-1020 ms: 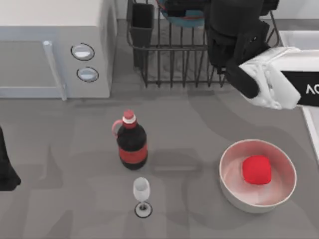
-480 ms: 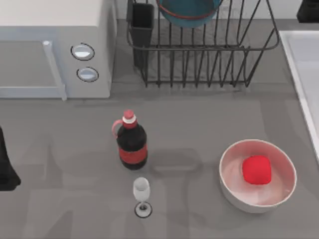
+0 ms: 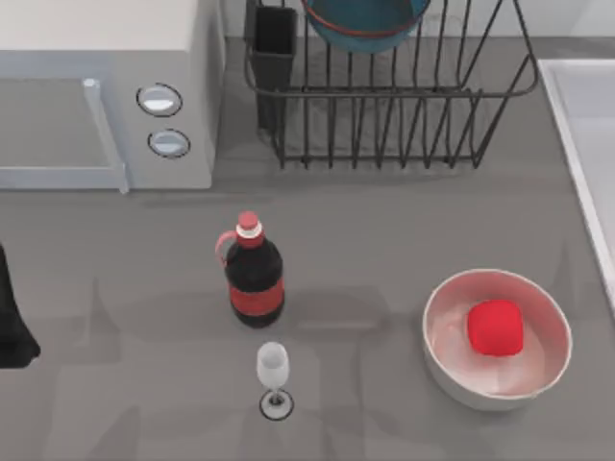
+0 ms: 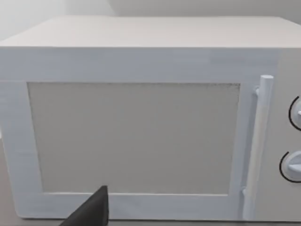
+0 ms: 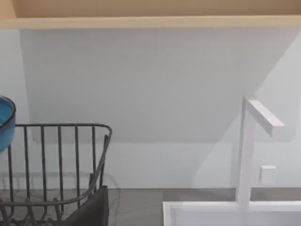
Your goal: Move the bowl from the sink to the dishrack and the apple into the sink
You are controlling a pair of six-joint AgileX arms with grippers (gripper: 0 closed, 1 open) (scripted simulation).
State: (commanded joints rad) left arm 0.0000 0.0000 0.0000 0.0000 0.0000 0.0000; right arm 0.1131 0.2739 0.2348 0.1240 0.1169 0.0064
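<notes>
The teal-blue bowl (image 3: 365, 21) with its red-orange rim line stands on edge in the black wire dishrack (image 3: 384, 120) at the back of the table. Its blue edge (image 5: 4, 123) also shows above the dishrack bars (image 5: 56, 165) in the right wrist view. The red apple (image 3: 495, 327) lies inside a whitish bowl (image 3: 450, 370) at the front right. The sink (image 3: 575, 125) runs along the right edge, and its pale rim (image 5: 221, 208) is in the right wrist view. A dark part of my right gripper (image 5: 91, 211) hangs between rack and sink. My left arm (image 3: 12, 322) is parked at the left edge.
A white microwave (image 3: 96, 96) fills the back left, close in front of my left gripper (image 4: 91, 213). A dark cola bottle (image 3: 255, 283) with a red cap and a wine glass (image 3: 274, 370) stand mid-table. A white faucet (image 5: 249, 150) rises behind the sink.
My right arm, which hung over the dishrack a second ago, has drawn back out of the top view. The teal bowl stays in the rack. Apple, bottle and glass are unmoved.
</notes>
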